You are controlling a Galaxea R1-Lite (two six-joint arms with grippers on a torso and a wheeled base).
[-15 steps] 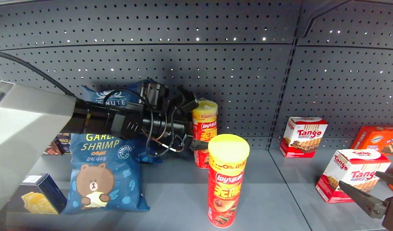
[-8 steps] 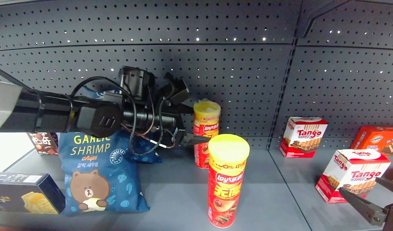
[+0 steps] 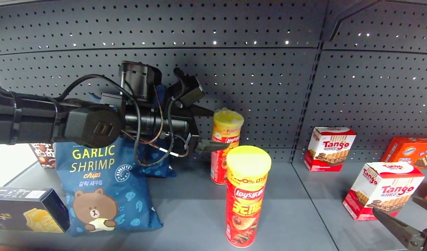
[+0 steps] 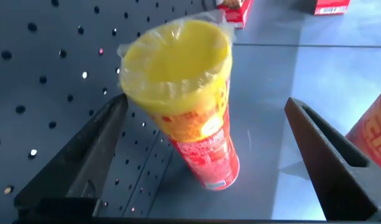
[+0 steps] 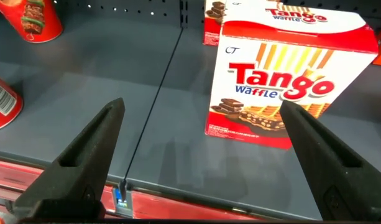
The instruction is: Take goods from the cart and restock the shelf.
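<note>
Two red chip cans with yellow lids stand on the grey shelf (image 3: pixel 185 209). The rear can (image 3: pixel 224 153) (image 4: pixel 199 134) is near the pegboard and leans to the right. My left gripper (image 3: pixel 217 128) (image 4: pixel 206 104) is open at that can's upper part, one finger on each side of the lid. The front can (image 3: pixel 246 195) stands upright and apart from it. At the shelf's front right my right gripper (image 3: pixel 394 205) (image 5: pixel 199 112) hangs open with nothing between its fingers, just before a waffle box (image 3: pixel 384 190) (image 5: pixel 289 74).
A blue shrimp chips bag (image 3: pixel 102 191) leans under my left arm, with a dark box (image 3: pixel 25 209) at the front left. A second waffle box (image 3: pixel 328 143) and an orange box (image 3: pixel 413 151) stand at the back right. The pegboard (image 3: pixel 269 87) closes the rear.
My left arm has risen and its gripper now sits higher on the rear can, which has tipped to the right. The right gripper has sunk slightly lower.
</note>
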